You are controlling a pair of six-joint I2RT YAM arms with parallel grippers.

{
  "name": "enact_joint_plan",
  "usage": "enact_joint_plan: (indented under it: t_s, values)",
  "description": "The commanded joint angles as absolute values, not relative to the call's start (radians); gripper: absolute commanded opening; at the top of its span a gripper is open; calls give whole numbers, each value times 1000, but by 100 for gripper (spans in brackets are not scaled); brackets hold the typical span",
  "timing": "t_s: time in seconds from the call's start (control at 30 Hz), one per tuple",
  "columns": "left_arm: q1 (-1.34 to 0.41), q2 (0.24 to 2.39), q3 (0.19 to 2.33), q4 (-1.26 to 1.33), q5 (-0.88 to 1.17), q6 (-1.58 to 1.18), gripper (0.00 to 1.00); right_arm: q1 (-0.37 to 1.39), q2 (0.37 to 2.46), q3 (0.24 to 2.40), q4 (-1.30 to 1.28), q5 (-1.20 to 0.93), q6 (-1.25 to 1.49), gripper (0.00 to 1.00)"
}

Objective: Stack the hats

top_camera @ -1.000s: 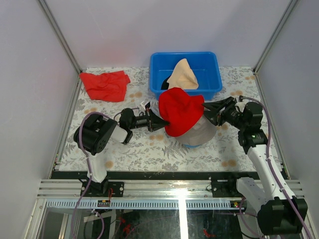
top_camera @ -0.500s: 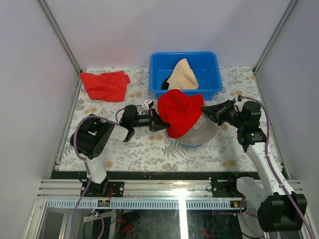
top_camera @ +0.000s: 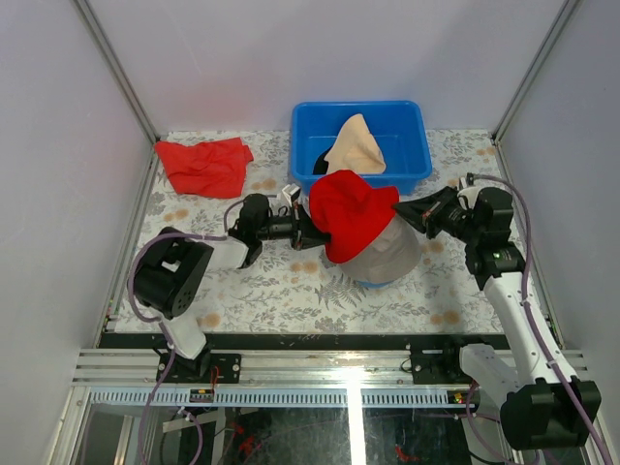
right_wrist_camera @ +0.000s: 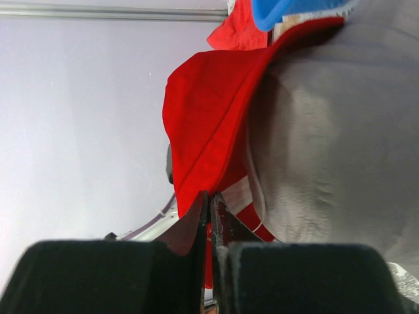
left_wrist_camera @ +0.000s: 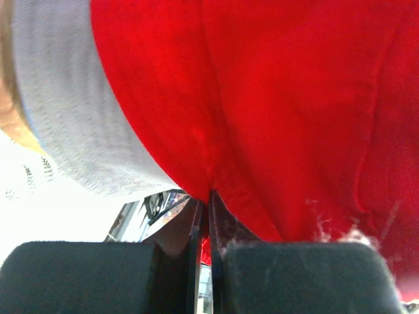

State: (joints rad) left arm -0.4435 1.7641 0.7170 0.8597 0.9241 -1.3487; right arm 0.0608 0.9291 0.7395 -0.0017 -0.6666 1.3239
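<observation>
The red hat (top_camera: 351, 213) drapes over the grey hat (top_camera: 395, 254) on the surface (top_camera: 291, 291), a blue hat (top_camera: 373, 282) peeking out beneath. My left tool (top_camera: 315, 234) and right tool (top_camera: 399, 209) pinch its brim from opposite sides, jaws closed tight on fabric. The peach hat (top_camera: 355, 147) lies in the blue bin (top_camera: 407, 116).

red hat (top_camera: 351, 213): matt woven cloth, fine weave, a few frayed white threads at one edge. grey hat (top_camera: 395, 257): matt cloth too, tight ribbed weave, looks a bit coarser. peach hat (top_camera: 355, 147): soft matt fabric. bin (top_camera: 387, 105): smooth blue plastic, glossy on the rim. red cloth (top_camera: 205, 165): matt, crumpled. table cover (top_camera: 281, 291): flat floral print, low sheen. my left gripper (left_wrist_camera: 209, 208) and right gripper (right_wrist_camera: 211, 208): matt black fingers, plastic by the look. front rail (top_camera: 291, 363): bare metal, shiny.
</observation>
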Motion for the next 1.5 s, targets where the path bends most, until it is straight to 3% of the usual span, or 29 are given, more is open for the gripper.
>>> enact_joint_plan:
  t_s: [0.0, 0.33, 0.67, 1.13, 1.2, 1.37, 1.47]
  values:
    - [-448, 1688, 786, 721, 921, -1229, 0, 52, 893, 857, -125, -636, 1154, 0]
    - [-448, 1653, 780, 625, 901, -1151, 0, -32, 804, 799, -411, -610, 957, 0]
    - [-434, 1649, 758, 554, 884, -1081, 0, -49, 733, 654, -540, -542, 860, 0]
    - [-389, 1744, 798, 635, 913, -1129, 0, -72, 829, 694, -501, -496, 798, 0]
    - [-385, 1744, 820, 623, 916, -1130, 0, -72, 849, 733, -522, -480, 774, 7]
    - [-382, 1744, 840, 651, 922, -1166, 0, -73, 846, 818, -562, -431, 701, 43]
    - [-381, 1750, 850, 672, 926, -1193, 0, -80, 836, 857, -542, -417, 658, 54]
